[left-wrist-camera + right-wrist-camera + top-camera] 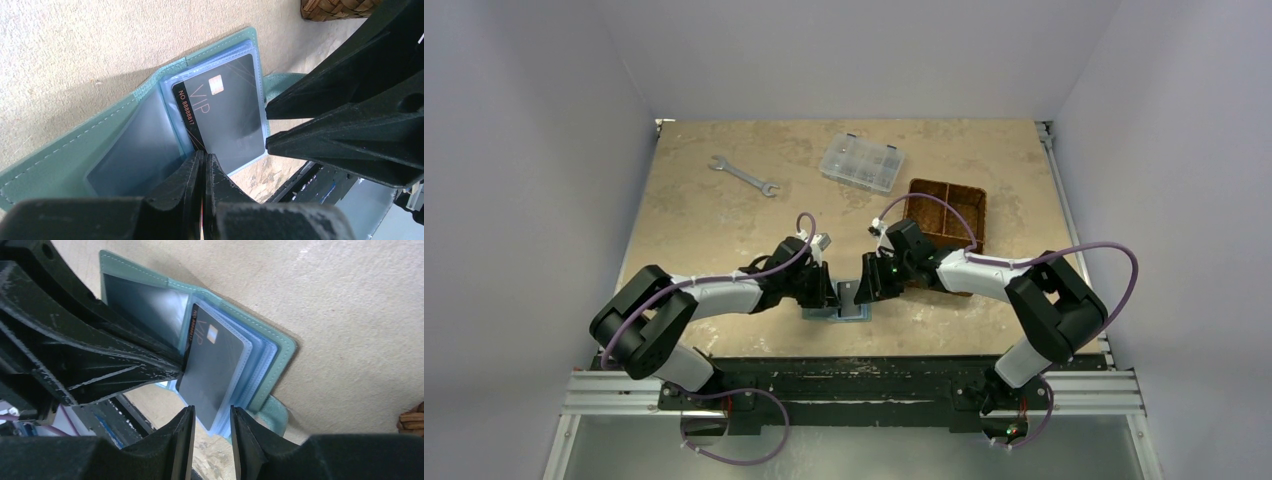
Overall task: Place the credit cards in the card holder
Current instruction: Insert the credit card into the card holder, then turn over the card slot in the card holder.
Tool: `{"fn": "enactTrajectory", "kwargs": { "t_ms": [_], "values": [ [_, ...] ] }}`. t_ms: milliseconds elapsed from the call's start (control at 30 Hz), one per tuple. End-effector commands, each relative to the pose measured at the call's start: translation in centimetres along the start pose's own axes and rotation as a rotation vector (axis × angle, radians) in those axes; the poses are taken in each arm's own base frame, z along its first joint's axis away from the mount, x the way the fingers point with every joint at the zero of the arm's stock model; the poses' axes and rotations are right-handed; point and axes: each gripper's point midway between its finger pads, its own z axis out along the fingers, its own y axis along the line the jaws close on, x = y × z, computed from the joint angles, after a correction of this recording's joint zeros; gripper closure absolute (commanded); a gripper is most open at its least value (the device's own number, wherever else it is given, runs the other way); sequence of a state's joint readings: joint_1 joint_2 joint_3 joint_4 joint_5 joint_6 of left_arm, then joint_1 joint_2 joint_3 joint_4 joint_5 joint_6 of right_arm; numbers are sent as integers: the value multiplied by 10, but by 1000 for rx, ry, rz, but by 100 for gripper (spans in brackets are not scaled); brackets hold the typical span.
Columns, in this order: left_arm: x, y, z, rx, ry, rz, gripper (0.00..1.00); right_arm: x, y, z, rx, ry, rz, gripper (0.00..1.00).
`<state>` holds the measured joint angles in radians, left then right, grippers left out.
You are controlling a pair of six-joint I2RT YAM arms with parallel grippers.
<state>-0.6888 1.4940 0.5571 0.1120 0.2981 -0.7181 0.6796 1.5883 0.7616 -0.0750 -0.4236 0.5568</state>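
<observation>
1. A sage-green stitched folding card holder (60, 155) (280, 360) (852, 312) is seen lying open on the beige speckled counter (704, 230), at the near edge between the 2 arms.
2. Pale blue clear pockets are fanned up from its fold.
3. 1 dark rectangular plastic card (225, 110) (215, 370), marked "VIP" with a small chip, is set at the front pocket. Whether it is fully seated cannot be told.
4. The left claw (203, 157) (177, 369) (824, 292) is pinched tight on the long edge of the card, near a corner.
5. The right claw (212, 412) (267, 126) (864, 290) is held narrowly parted with nothing gripped. Its tips are just beside the other long edge of the card and the pocket corner.
6. The 2 claws are seen tip to tip over the card holder, close but apart.
7. A brown woven divided basket (948, 184) (335, 7) (412, 422) is placed behind the right arm.
8. A clear plastic compartment box (862, 162) and a silver open-ended spanner (744, 175) are left at the far side of the counter, well apart from the card holder.
</observation>
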Motion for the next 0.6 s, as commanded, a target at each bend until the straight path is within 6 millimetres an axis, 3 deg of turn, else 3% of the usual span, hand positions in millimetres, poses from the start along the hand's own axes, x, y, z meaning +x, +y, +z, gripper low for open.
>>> {"fn": "enactTrajectory", "kwargs": {
  "t_ms": [0, 333, 567],
  "values": [
    [11, 21, 5, -67, 12, 1, 100, -11, 21, -4, -93, -33, -15, 61],
    [13, 21, 5, -60, 13, -1, 100, -7, 17, 0, -92, -13, -2, 57],
    [15, 21, 4, -57, 15, 0, 100, 0, 1, -2, -10, -7, -5, 55]
  ]
}}
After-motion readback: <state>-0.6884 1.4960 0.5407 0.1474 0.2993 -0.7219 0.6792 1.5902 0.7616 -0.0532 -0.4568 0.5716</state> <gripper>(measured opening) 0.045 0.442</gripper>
